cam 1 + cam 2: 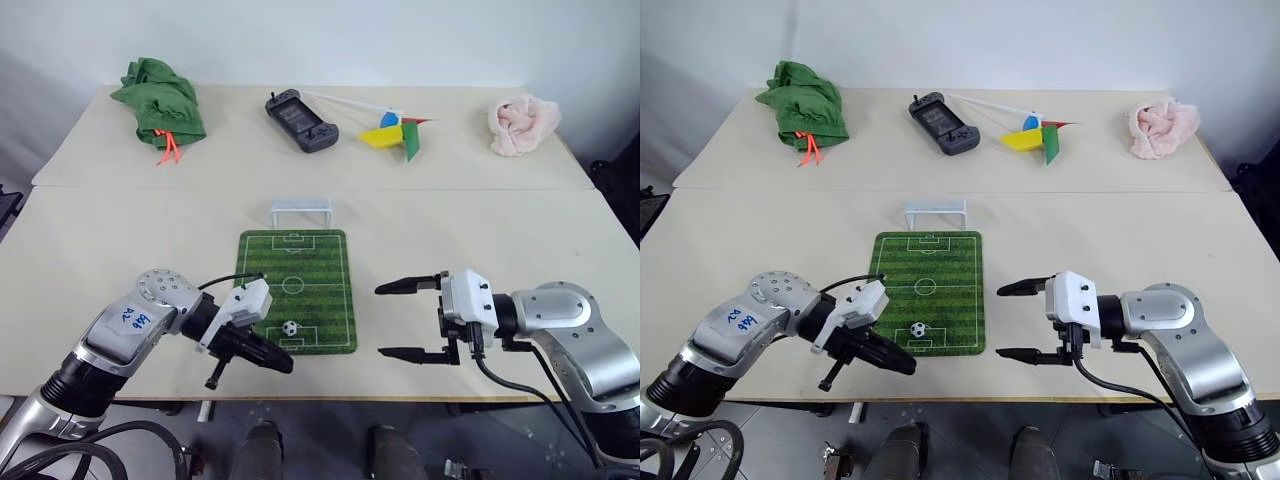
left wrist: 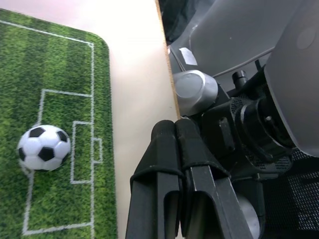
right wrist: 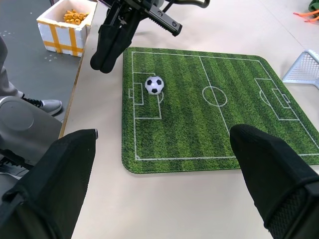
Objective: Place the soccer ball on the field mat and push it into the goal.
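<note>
The soccer ball (image 1: 289, 327) rests on the field mat (image 1: 296, 262), at the edge of the near penalty box. The white goal (image 1: 303, 212) stands on the table just beyond the mat's far end. My left gripper (image 1: 285, 364) is shut and empty, low over the table's front edge, just to the near left of the ball and apart from it. In the left wrist view its fingers (image 2: 174, 144) are pressed together, with the ball (image 2: 44, 147) off to the side. My right gripper (image 1: 381, 320) hangs open and empty, right of the mat's near corner.
Along the table's far side lie a green cloth (image 1: 160, 100), a black game controller (image 1: 300, 120), a coloured pinwheel (image 1: 395, 132) and a pink cloth (image 1: 523, 122). On the floor by the table stands a white box (image 3: 65, 25), with a person's shoe (image 3: 45, 105) nearby.
</note>
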